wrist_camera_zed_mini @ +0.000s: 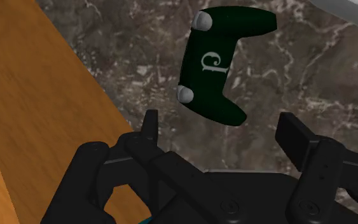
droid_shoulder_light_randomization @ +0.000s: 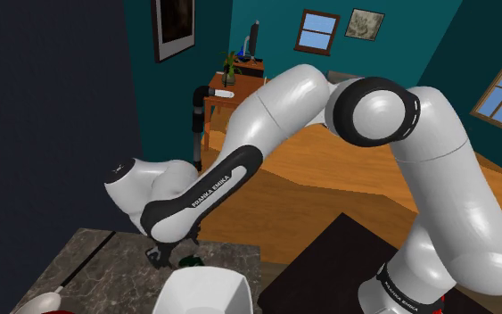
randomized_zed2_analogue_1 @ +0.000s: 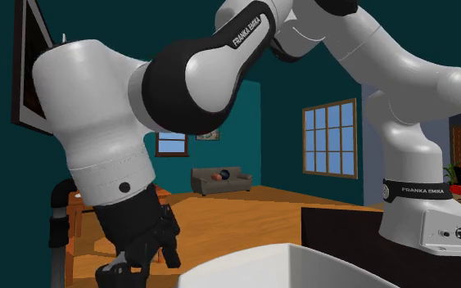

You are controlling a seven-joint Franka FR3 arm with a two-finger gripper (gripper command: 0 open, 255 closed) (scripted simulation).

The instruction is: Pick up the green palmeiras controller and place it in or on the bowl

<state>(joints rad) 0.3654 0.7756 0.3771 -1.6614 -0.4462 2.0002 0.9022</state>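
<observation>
On the dark grey, white-veined stone counter (wrist_camera_zed_mini: 285,70), face up: a dark green two-horned game controller (wrist_camera_zed_mini: 220,63) with a pale emblem at its middle and two grey thumbsticks along one side. Lying ahead of the all-black two-finger gripper (wrist_camera_zed_mini: 222,130), in line with the gap between the fingers (wrist_camera_zed_mini: 149,127), touched by neither. Claw spread wide, with nothing in its hold. To one side of the counter's edge, a warm orange-brown wooden floor (wrist_camera_zed_mini: 37,95). At the far corner past the controller, a sliver of white rim.

From the shoulder view, gripper hanging low over the counter at the end of the white, dark-jointed arm (droid_shoulder_light_randomization: 275,116), lettered FRANKA EMIKA along its black forearm band. Controller showing as a small dark green patch just below and to the right of the gripper, hard by the far rim of the plain white, rounded-square bowl (droid_shoulder_light_randomization: 206,290); touching or not, cannot tell. Bowl cut by the picture's bottom edge. At the lower left corner, a red round thing beside a pale spoon-like head with a long black handle, partly out of frame. At the lower right, the black box stand (droid_shoulder_light_randomization: 329,268). Behind, teal walls, a wooden desk (droid_shoulder_light_randomization: 231,94) and blue-paned windows.

From the second exterior view, the white bowl close in the foreground, the black hand to its left, and a grey sofa (randomized_zed2_analogue_1: 220,178) far back against the wall.
</observation>
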